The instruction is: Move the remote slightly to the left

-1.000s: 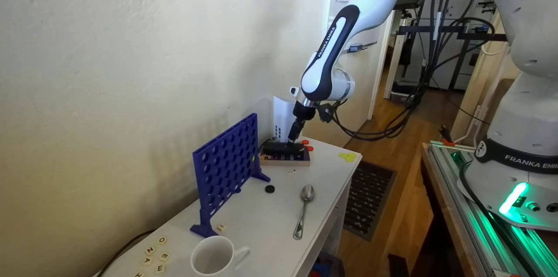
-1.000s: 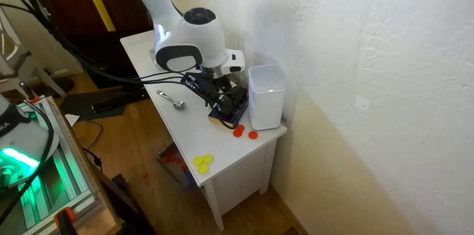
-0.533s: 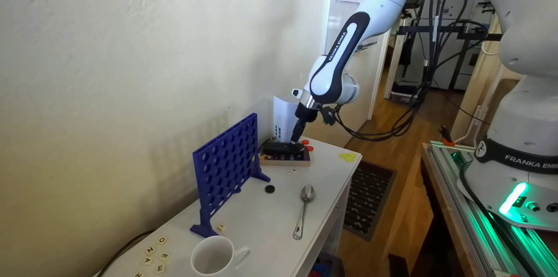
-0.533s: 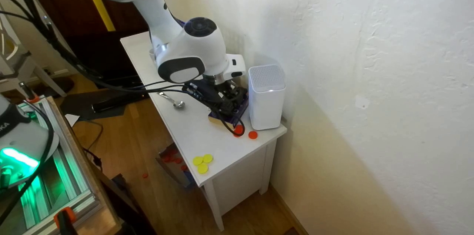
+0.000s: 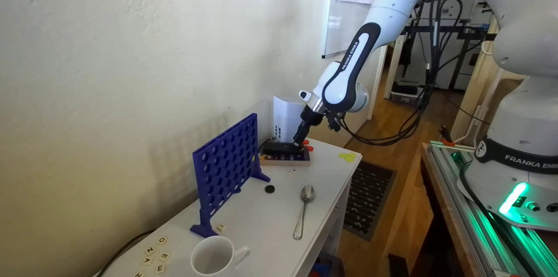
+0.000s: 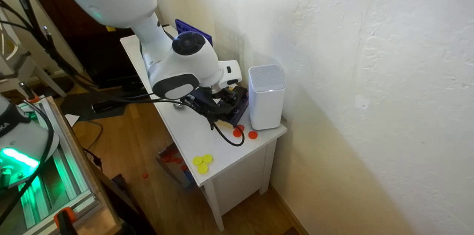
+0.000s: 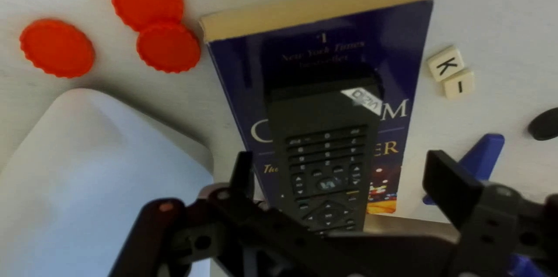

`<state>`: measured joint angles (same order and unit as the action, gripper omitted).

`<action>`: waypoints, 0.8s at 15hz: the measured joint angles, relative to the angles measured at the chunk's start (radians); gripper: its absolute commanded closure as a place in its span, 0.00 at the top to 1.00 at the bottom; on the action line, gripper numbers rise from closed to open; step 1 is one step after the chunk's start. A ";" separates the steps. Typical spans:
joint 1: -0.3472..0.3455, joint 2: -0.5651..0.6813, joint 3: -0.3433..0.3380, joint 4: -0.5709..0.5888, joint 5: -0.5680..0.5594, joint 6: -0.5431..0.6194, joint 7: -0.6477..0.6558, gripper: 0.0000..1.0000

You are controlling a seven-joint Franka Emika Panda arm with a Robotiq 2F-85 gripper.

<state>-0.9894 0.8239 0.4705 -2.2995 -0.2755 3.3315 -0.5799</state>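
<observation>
Framing a black remote (image 7: 324, 133) between widely parted fingers (image 7: 451, 187), the gripper (image 7: 342, 172) of a white Franka arm (image 5: 348, 67) slants down over a white table (image 5: 270, 220). The remote lies face up on a dark blue book (image 7: 237, 80), buttons showing, its lower part running out of sight behind the gripper in the wrist view. A gap shows on either side between finger and remote; whether the fingers touch the book cannot be told. Three red discs (image 7: 148, 0), two overlapping, sit near a corner of the book, and letter tiles (image 7: 445, 64) marked K and I lie off its opposite side. A tall white box (image 6: 267, 105) stands upright just beside the book, with yellow discs (image 6: 202, 168) grouped near a table corner. In an exterior view, an upright blue grid frame (image 5: 226, 165) stands near the wall (image 5: 109, 72), a black disc (image 5: 270, 189) close by, a metal spoon (image 5: 304, 207) toward the table's edge and a white mug (image 5: 212, 257) in the foreground.
</observation>
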 measured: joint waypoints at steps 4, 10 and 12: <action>-0.012 0.012 -0.022 -0.031 -0.107 0.082 0.062 1.00; 0.016 0.013 -0.074 -0.050 -0.202 0.163 0.148 1.00; 0.033 0.013 -0.096 -0.050 -0.217 0.178 0.169 1.00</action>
<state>-0.9561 0.8365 0.3743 -2.3494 -0.4922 3.5098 -0.4105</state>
